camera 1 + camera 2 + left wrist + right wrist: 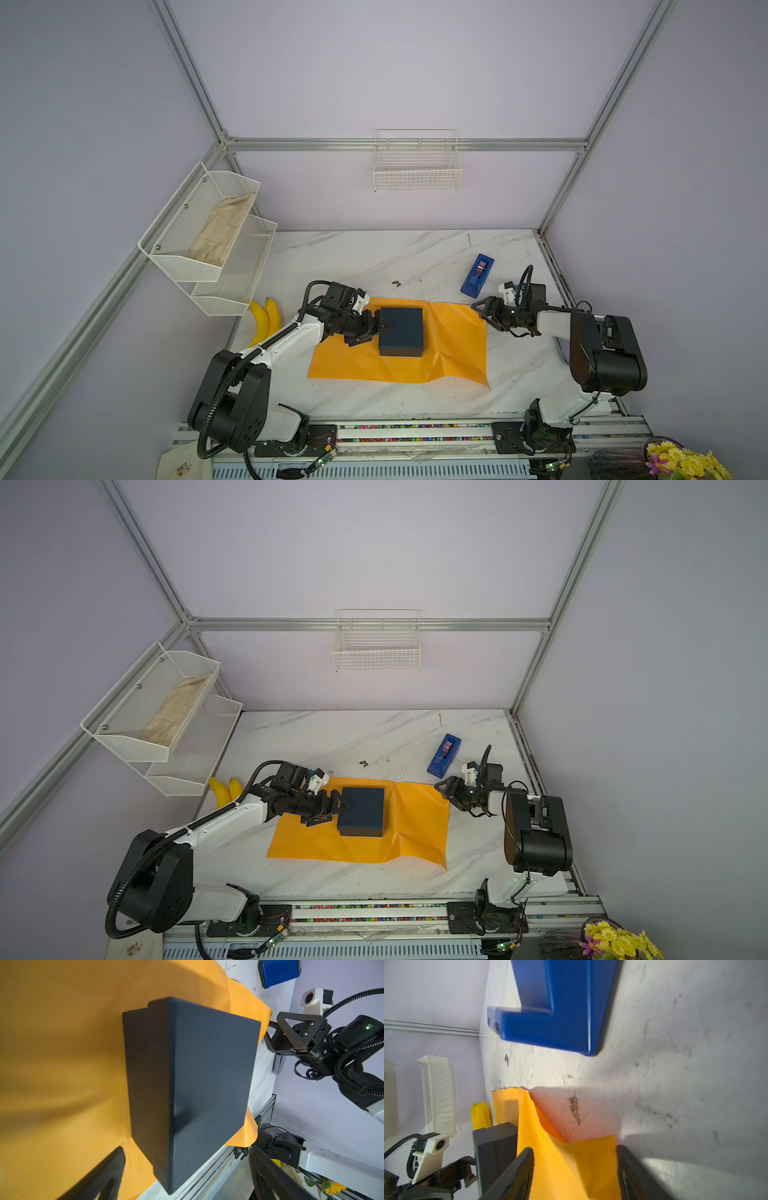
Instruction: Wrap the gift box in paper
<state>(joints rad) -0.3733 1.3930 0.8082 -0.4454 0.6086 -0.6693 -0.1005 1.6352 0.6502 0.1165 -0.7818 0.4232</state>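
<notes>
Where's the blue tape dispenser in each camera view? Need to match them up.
In a top view: tape dispenser at right rear, just behind the paper.
In a top view: same spot.
Left wrist: cropped by the frame edge, beyond the gift box.
Right wrist: large and close, beyond the paper's edge.
Shared landmark: the orange paper, visible in all four.

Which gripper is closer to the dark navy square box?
Left. The left gripper sits at the box's left edge; the right gripper hovers at the orange-yellow paper sheet's far right corner.
</notes>
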